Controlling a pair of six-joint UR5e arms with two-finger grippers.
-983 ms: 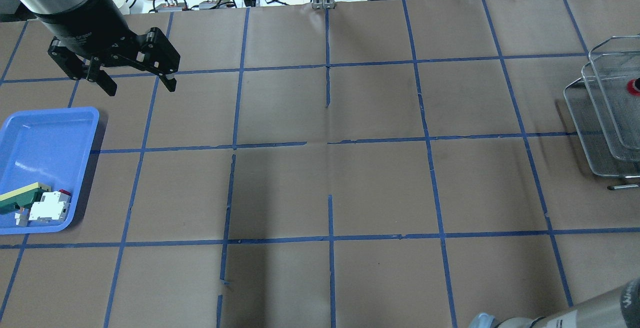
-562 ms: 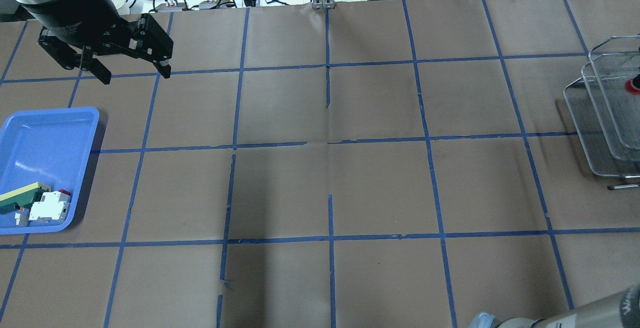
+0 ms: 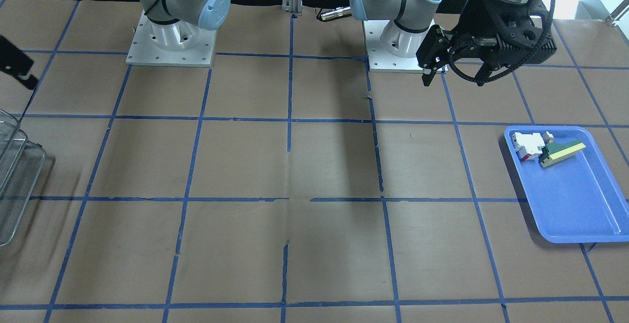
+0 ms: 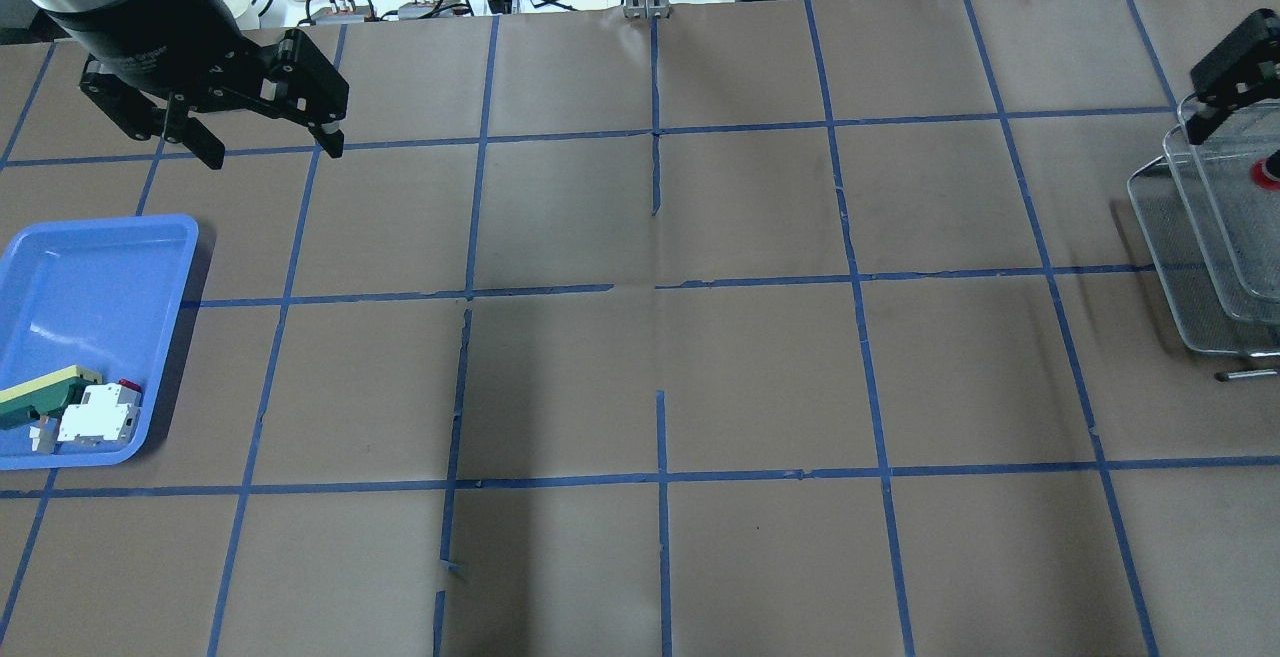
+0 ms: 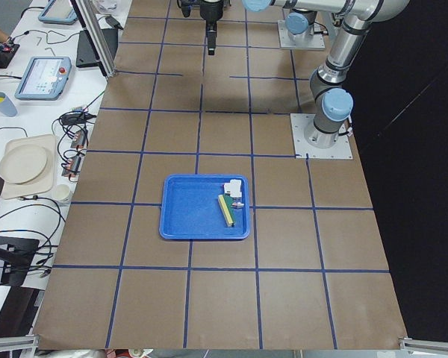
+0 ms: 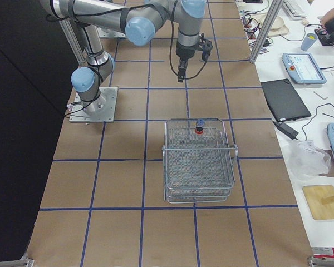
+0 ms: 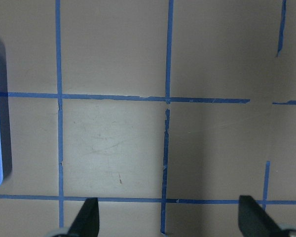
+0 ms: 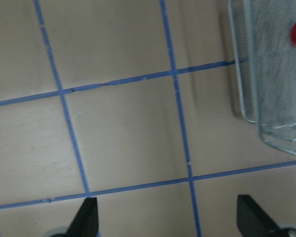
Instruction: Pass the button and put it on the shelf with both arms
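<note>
Two changes frame this moment, and the nearer one is an absence: the right arm's silver forearm, which crossed the near right corner of the overhead view a second ago, is gone from there. The worktop is matte brown paper, creased, gridded with blue tape that is torn in places. Near the left edge sits a smooth blue plastic tray with a raised lip and rounded corners. It holds, as before, a white blocky switch touching a green-and-yellow wedge. Farther right, the shelf is see-through silver wire mesh in stacked tiers with rounded corners. The button has not moved; it rests on the top tier near the far rim, its round red cap plain to see, its tilt too small to tell. Beyond it the right tool has newly come into sight, fingers wide apart and empty. At the far left the left tool, also spread and empty, is holding still. I judge the placing done and the right arm clearing off.
</note>
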